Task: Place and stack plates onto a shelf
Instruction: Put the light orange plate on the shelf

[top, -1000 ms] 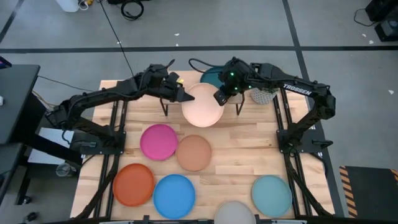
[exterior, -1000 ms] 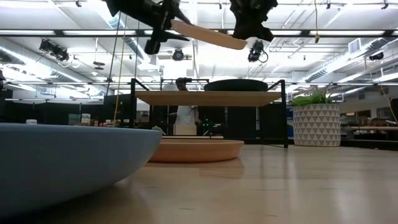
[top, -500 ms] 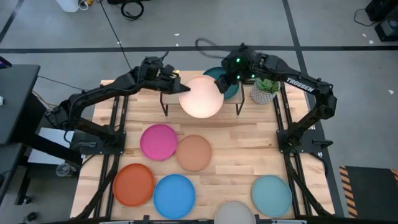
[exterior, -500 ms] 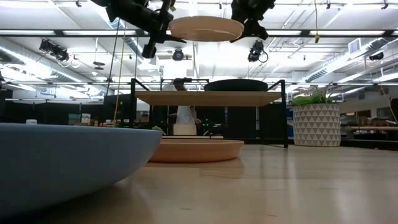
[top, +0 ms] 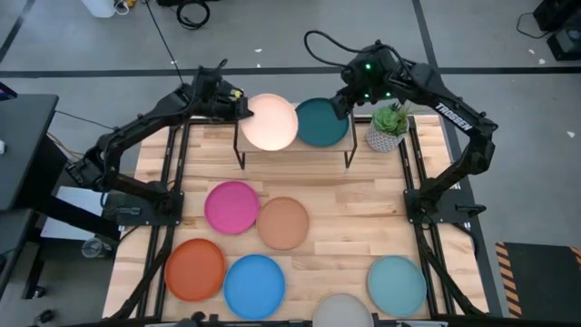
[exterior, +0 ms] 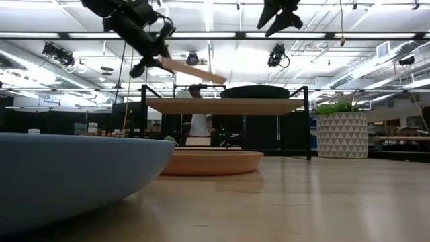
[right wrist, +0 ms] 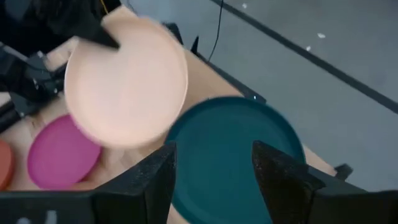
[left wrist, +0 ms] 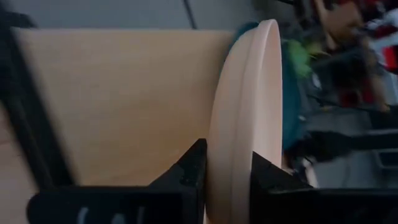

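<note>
A cream plate (top: 270, 121) hangs tilted over the left half of the shelf (exterior: 225, 106), with my left gripper (top: 238, 104) shut on it. In the low view the cream plate (exterior: 191, 69) slopes down toward the dark teal plate (exterior: 255, 92) and stays clear of the shelf top. The dark teal plate (top: 320, 122) rests flat on the shelf's right half. My right gripper (top: 343, 100) stands open above the teal plate's far right rim, touching nothing; the right wrist view shows both plates (right wrist: 127, 87) (right wrist: 236, 149) below it. My left gripper pinches the cream plate's rim (left wrist: 231, 163) between its two fingers, one on each face, at the plate's left edge (top: 247, 111). The fingers come from the table's left, slanting down. The plate is lifted clear, its free side tipped lower than the held side.
On the table in front of the shelf lie a pink plate (top: 231, 207), a tan one (top: 283, 222), orange (top: 194, 269), blue (top: 254, 285), pale grey (top: 340, 312) and light teal (top: 397, 284). A potted plant (top: 388, 127) stands right of the shelf.
My right gripper has opened, let go of the cream plate and drawn up and toward the far right. My left gripper has carried the plate toward the far left, over the shelf, and lower; the plate went from level to tipped down on its free side.
</note>
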Action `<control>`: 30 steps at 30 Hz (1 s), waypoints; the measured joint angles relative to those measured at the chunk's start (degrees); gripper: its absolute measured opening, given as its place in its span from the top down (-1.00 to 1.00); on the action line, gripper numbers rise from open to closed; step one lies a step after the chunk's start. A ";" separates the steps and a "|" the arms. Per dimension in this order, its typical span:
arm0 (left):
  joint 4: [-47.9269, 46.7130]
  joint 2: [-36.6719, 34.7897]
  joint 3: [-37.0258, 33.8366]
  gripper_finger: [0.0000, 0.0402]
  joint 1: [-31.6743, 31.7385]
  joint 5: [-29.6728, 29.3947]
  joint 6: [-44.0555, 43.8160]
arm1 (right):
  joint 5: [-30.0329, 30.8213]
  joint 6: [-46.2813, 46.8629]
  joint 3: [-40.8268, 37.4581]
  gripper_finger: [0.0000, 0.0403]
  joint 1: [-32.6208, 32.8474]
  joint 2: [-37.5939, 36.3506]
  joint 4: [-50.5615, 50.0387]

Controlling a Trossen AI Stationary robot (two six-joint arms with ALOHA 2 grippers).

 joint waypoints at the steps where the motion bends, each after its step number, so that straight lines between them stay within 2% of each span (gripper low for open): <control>1: -0.88 0.00 0.00 0.70 0.66 -0.76 0.53 | -0.04 0.00 -0.04 -0.06 0.13 0.00 -0.52; 10: -3.11 0.02 0.02 0.69 3.82 -4.14 1.99 | -0.20 -1.84 -0.04 -0.05 1.53 0.00 -0.65; 19: -2.83 1.81 0.09 0.63 2.32 -5.32 -1.00 | -0.22 -3.13 -0.04 -0.05 1.53 0.00 -0.24; 22: -1.65 2.74 0.09 0.49 1.31 -6.68 -0.87 | -1.81 -5.03 -0.04 -0.05 1.53 0.00 -0.59; 27: 0.68 2.71 0.11 0.15 1.80 -7.95 1.19 | -10.74 -10.44 -0.06 -0.05 1.79 0.00 -2.21; 30: 0.44 2.71 0.11 -0.05 2.40 -7.95 2.60 | -13.51 -12.09 -0.06 -0.05 2.71 0.00 -2.36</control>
